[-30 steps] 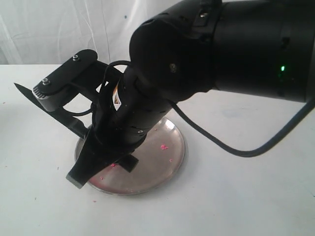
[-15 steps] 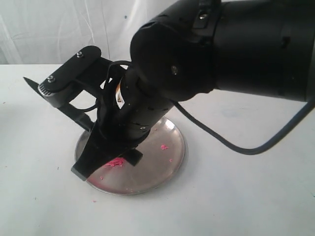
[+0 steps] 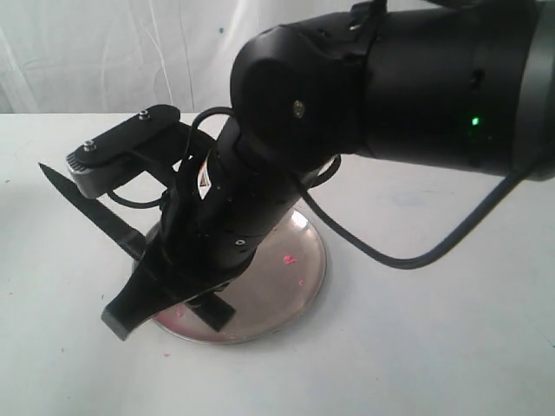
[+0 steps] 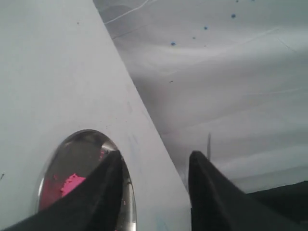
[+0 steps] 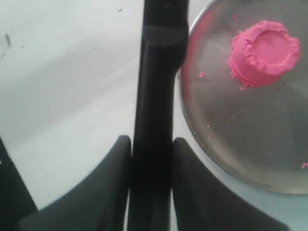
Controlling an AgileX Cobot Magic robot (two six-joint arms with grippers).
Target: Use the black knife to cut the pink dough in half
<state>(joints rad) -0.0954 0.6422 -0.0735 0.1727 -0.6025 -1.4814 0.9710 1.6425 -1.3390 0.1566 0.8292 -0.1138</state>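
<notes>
My right gripper [image 3: 126,314] is shut on the black knife [image 3: 87,204], which lies crosswise through its fingers. The point sticks out up and to the left, and the butt end sits over the steel plate [image 3: 303,277]. In the right wrist view the knife [image 5: 161,72] runs between the closed fingers of the right gripper [image 5: 152,139], beside the plate [image 5: 240,134]. The pink dough [image 5: 263,52], a whole ridged cup-shaped mound, rests there clear of the blade. My left gripper [image 4: 155,154] is open and empty away from the plate and the dough [image 4: 72,185]. In the exterior view the arm hides the dough.
Tiny pink crumbs [image 3: 289,258] dot the plate, and a few specks lie on the white tabletop [image 3: 416,347]. A black cable [image 3: 390,260] loops from the right arm over the table. A white backdrop [image 3: 87,52] closes off the far side.
The right arm with the knife lifted slightly, then came down and toward the front. Its fingers now reach lower over the plate's near-left rim. The pink bit seen under them is now covered.
</notes>
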